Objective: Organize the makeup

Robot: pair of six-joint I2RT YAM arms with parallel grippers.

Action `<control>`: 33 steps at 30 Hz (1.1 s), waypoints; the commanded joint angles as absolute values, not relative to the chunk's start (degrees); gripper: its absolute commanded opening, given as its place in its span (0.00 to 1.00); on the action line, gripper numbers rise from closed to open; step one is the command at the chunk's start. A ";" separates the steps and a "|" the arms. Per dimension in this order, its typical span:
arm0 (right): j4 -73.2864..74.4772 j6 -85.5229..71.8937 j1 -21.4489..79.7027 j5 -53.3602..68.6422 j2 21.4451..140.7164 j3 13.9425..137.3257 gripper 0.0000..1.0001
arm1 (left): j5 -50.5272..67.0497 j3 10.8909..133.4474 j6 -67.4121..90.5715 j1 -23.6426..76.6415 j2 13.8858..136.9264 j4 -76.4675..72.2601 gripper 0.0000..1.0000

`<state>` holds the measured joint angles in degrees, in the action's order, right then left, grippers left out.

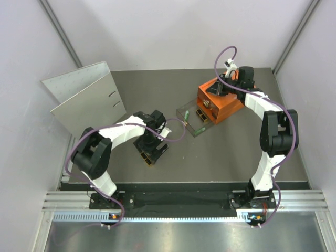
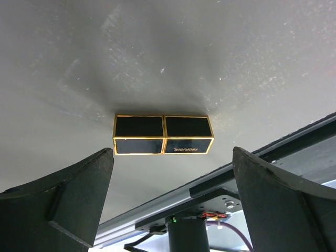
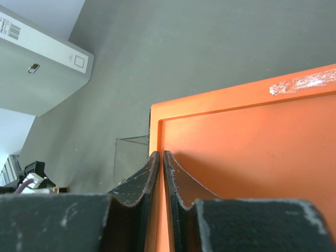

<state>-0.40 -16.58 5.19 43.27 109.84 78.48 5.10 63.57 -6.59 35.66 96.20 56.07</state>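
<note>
A black-and-gold palette [image 2: 163, 135] lies flat on the grey table; in the top view the palette [image 1: 149, 158] sits just in front of my left gripper [image 1: 152, 147]. My left gripper [image 2: 172, 158] is open and empty, with its fingers [image 2: 79, 199] standing either side of the palette and short of it. My right gripper [image 3: 160, 154] is shut with nothing in it, resting at the top edge of the orange drawer box [image 3: 247, 152]. In the top view my right gripper [image 1: 217, 89] is over the box [image 1: 223, 102]. The clear drawer [image 1: 185, 119] is pulled out and holds a black-and-gold piece [image 1: 201, 114] and a slim green stick [image 1: 186, 116]. The tubes run along my arms.
A large grey ring binder [image 1: 86, 97] stands open at the back left; it also shows in the right wrist view [image 3: 37, 73]. The clear drawer [image 3: 131, 152] sticks out from the box toward the table's middle. A metal rail [image 1: 184, 202] runs along the near edge.
</note>
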 commanded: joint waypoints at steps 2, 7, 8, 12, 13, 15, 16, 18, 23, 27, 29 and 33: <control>21.62 -11.51 5.80 34.63 119.09 71.90 0.10 | 5.27 62.58 -9.32 35.42 96.68 55.72 0.97; 21.71 -11.60 5.89 34.63 119.18 71.98 0.10 | 5.36 61.96 -9.75 35.42 97.47 54.76 0.93; 21.71 -11.60 5.80 34.54 119.27 71.98 0.10 | 5.10 61.70 -9.76 35.42 97.64 54.15 0.93; 21.80 -11.51 5.80 34.45 119.00 71.98 0.10 | 4.48 61.17 -9.58 35.42 99.05 52.91 0.91; 21.80 -11.51 5.80 34.45 119.18 71.98 0.10 | 4.66 61.08 -9.58 35.42 99.23 52.65 0.90; 21.62 -11.51 5.89 34.63 119.00 71.81 0.10 | 4.13 60.73 -9.49 35.33 99.84 52.12 0.90; 21.62 -11.51 5.80 34.63 119.18 71.89 0.10 | 3.70 60.91 -9.58 35.42 100.10 52.12 0.89; 21.71 -11.51 5.80 34.63 119.09 71.89 0.10 | 3.43 61.08 -9.75 35.42 100.81 52.12 0.87; 21.71 -11.51 5.80 34.63 119.18 71.72 0.10 | 3.34 62.13 -9.84 35.33 101.60 51.85 0.76; 21.45 -11.51 5.89 34.63 119.09 71.72 0.11 | 3.43 63.98 -10.20 35.33 102.65 52.56 0.34; 21.45 -11.51 5.89 34.63 119.09 71.63 0.10 | 3.86 65.29 -10.28 35.33 102.92 52.65 0.24; 21.45 -11.51 5.89 34.63 119.18 71.72 0.10 | 3.34 69.16 -10.55 35.42 103.45 53.79 0.10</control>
<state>-0.40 -16.58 5.19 43.31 109.86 78.48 3.40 64.31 -9.34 35.66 102.83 54.48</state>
